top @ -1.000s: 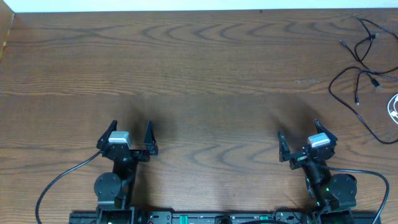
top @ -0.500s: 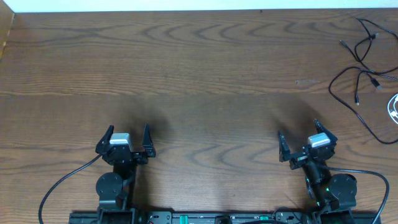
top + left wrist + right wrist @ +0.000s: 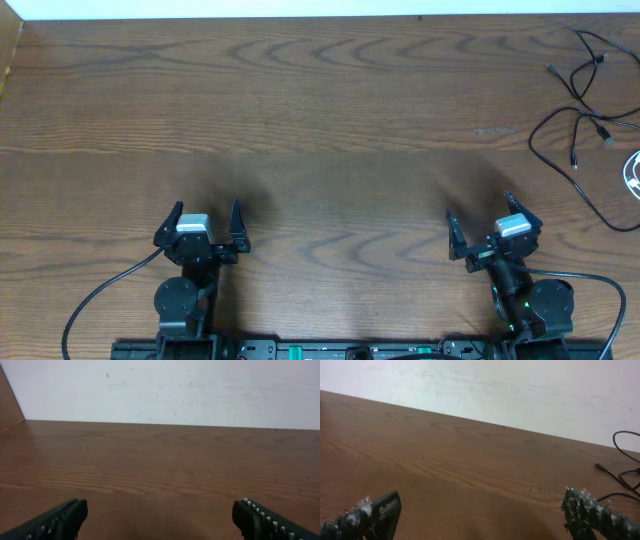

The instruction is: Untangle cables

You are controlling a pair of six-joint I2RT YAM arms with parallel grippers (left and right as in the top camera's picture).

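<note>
Overhead: left gripper (image 3: 207, 208) and right gripper (image 3: 479, 208) sit low near the table's (image 3: 330, 110) front edge, jaws spread wide and holding nothing. The cables (image 3: 585, 115) lie at the far right. Left wrist: wood grain between the spread fingers (image 3: 57, 519). Right wrist: cables at the right edge.

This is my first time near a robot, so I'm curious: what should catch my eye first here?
Two open, empty pincers sit at the near edge of a wide wooden table: the left pincer and the right pincer. Far off at the table's right back corner lies a loose tangle of thin black cables, untouched.
</note>
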